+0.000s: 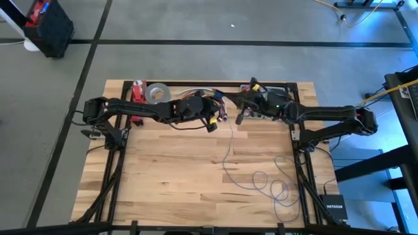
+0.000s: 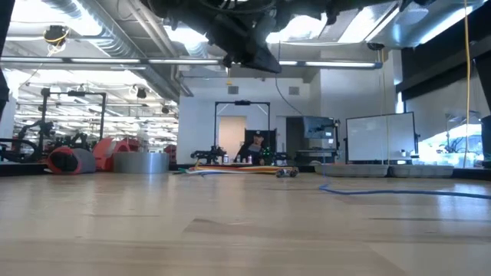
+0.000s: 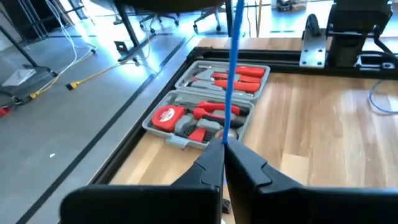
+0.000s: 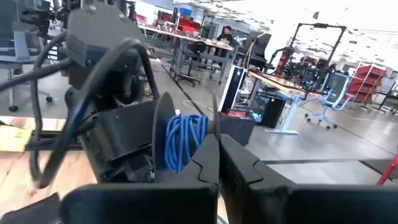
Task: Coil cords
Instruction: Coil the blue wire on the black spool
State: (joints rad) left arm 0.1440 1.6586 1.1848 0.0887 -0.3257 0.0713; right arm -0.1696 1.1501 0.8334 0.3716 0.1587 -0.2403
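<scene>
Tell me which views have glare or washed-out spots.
Low view: ceiling lights and the window at right glare brightly, leaving the arms overhead as dark silhouettes. Right wrist view: the room's upper part is washed out white. High view: even light, with a bluish cast at right near the cord. Left wrist view: mild floor glare.

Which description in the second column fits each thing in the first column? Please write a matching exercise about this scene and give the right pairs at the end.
Things:
1. cord
2. tool case
3. roll of tape
4. left gripper

Descriptions:
a. silver, near the far edge of the table
b. open, with red tools inside
c. shut on something thin and blue
d. blue, partly lying in loose loops on the wood

Pairs: 1-d, 2-b, 3-a, 4-c
</scene>
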